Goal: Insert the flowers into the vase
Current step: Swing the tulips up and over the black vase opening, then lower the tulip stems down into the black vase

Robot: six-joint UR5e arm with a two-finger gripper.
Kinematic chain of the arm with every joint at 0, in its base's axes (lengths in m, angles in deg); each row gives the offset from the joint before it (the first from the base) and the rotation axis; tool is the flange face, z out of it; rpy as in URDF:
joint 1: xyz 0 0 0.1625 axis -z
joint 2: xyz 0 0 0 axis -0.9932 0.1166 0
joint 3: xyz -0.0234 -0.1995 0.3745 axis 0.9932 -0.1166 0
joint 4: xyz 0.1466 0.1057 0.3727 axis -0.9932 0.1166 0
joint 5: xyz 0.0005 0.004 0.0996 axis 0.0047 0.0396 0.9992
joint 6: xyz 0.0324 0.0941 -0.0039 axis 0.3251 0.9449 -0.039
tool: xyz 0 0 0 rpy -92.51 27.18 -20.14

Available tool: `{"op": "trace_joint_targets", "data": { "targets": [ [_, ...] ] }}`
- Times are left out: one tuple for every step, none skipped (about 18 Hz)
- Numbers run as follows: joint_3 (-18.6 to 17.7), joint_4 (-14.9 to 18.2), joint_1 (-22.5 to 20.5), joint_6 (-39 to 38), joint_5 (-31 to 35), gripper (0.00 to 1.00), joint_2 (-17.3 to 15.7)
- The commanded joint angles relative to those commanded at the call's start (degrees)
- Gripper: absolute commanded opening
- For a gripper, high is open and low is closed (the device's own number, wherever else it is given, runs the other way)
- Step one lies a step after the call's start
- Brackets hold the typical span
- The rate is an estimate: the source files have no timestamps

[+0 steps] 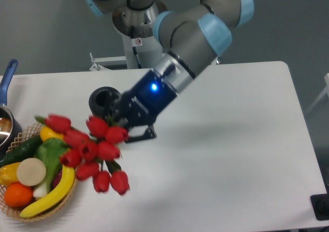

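Note:
My gripper (125,125) is shut on the stems of the flowers (92,149), a bunch of red tulips held in the air with the buds pointing down-left, partly over the basket's right edge. The vase (101,101), dark grey and ribbed, stands upright on the table just behind and left of the gripper. Only its mouth and upper left side show; the gripper and the blooms cover the rest. The stems are mostly hidden between the fingers.
A wicker basket (72,188) with a banana, an orange, a cucumber and other produce sits at the front left. A blue-handled metal pot (7,83) is at the left edge. The arm's base (139,31) stands behind the table.

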Motion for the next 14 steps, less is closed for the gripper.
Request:
{"op": "trace_joint_targets", "data": {
  "targets": [
    [-1.14,-0.09,-0.26,0.09,-0.7,0.15,-1.14],
    [-2.37,-0.09,-0.53,0.17,-1.49,0.15,-2.46],
    [-3.95,-0.09,-0.88,0.44,-1.85,0.15,-4.04],
    [-5.44,-0.09,-1.49,1.31,-1.85,0.15,-5.62],
    [-6.85,-0.09,-2.02,2.28,-2.2,0.15,-7.11],
    [-8.26,-0.09,-2.46,2.63,-3.51,0.15,-8.61],
    [-9.66,-0.09,-3.42,2.72,-4.83,0.15,-10.02],
    [-10.89,-0.09,-4.13,2.81,-5.45,0.15,-11.16],
    [-11.78,-0.09,-4.39,2.81,-5.46,0.15,-12.13],
    [-12.22,-0.09,-4.48,2.81,-5.46,0.15,-12.49],
    [-12.31,-0.09,-4.66,3.07,-5.54,0.15,-12.58],
    [-12.57,-0.09,-4.83,3.16,-5.54,0.16,-12.75],
    [-12.84,-0.09,-4.75,3.16,-5.54,0.16,-13.01],
    [-13.45,-0.09,-4.83,3.25,-5.54,0.16,-13.45]
  ]
}}
